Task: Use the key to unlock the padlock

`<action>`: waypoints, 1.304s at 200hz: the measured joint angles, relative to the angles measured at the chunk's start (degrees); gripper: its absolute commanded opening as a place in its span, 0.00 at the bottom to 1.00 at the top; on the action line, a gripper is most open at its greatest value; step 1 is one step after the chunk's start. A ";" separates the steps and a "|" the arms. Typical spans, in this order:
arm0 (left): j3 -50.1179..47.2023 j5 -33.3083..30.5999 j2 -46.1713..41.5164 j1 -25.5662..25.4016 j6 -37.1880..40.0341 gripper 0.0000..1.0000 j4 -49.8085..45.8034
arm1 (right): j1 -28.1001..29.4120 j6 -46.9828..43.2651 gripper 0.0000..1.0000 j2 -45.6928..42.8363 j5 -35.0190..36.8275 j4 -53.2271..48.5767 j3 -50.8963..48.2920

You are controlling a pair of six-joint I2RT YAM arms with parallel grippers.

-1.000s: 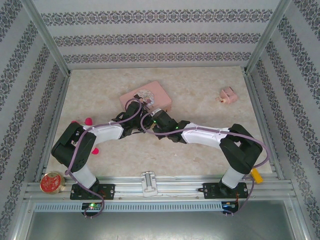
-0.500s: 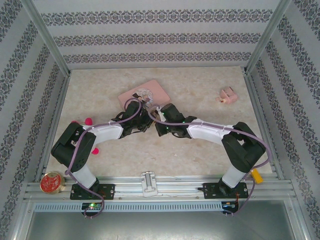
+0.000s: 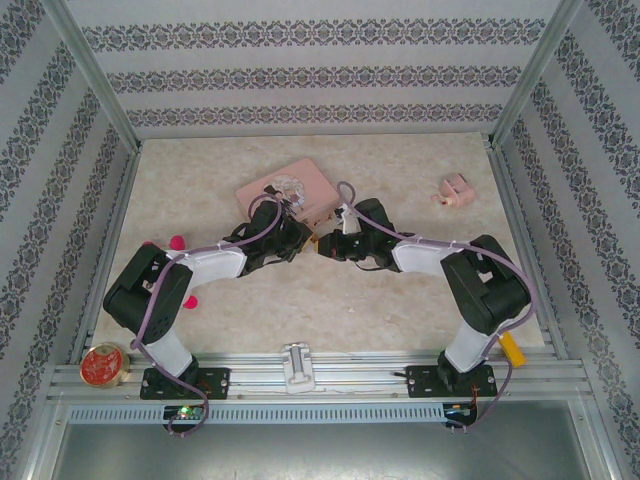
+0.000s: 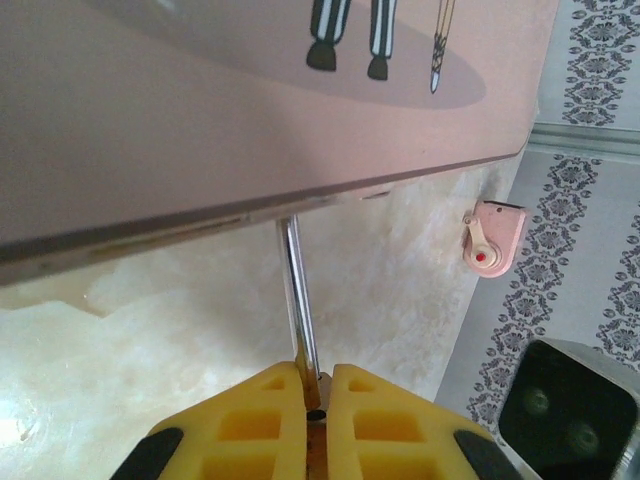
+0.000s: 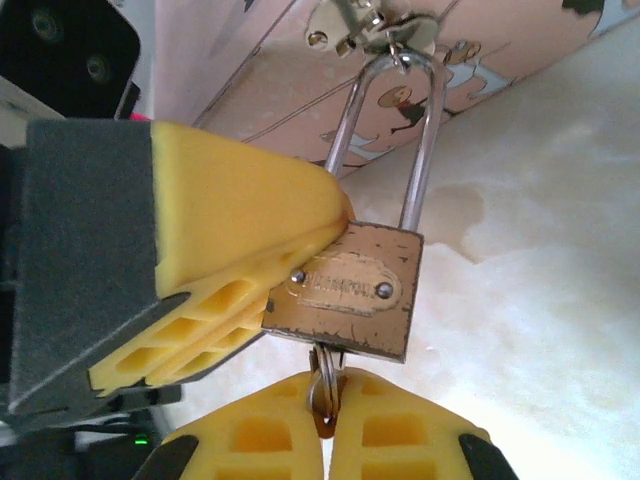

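Note:
The brass padlock (image 5: 350, 290) hangs by its silvery shackle (image 5: 420, 150) from the hasp of the pink tin (image 5: 300, 80). My left gripper (image 4: 315, 375) is shut on the padlock body, and its yellow fingers (image 5: 240, 290) clamp the body's left side in the right wrist view. The shackle (image 4: 297, 290) runs from those fingers up to the tin (image 4: 200, 120). The key (image 5: 322, 412), on a small ring, sticks out of the padlock's underside, and my right gripper (image 5: 325, 385) is shut on it. In the top view the two grippers (image 3: 300, 238) (image 3: 326, 245) meet tip to tip in front of the tin (image 3: 290, 190).
A small pink lump (image 3: 457, 188) lies at the back right, also seen from the left wrist (image 4: 492, 235). Red balls (image 3: 177, 241) sit near the left arm. A round red tin (image 3: 102, 364) rests at the near left corner, a yellow object (image 3: 512, 350) at the near right.
My right gripper has turned well round almost in place, and its jaws have closed on the key. The pink tin shifted slightly. The left gripper kept its hold.

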 measured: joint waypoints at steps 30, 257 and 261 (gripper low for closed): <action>0.00 -1.16 0.28 0.02 -0.09 0.00 0.15 | -1.55 7.32 0.00 3.28 -5.44 9.60 -1.95; -0.44 -1.70 -9.92 -0.13 4.96 0.77 -4.55 | -4.00 11.28 0.00 8.26 -2.38 19.71 -2.05; -0.44 -1.90 -10.25 -0.13 5.22 0.81 -4.70 | -4.00 11.08 0.00 8.37 -2.38 19.74 -1.99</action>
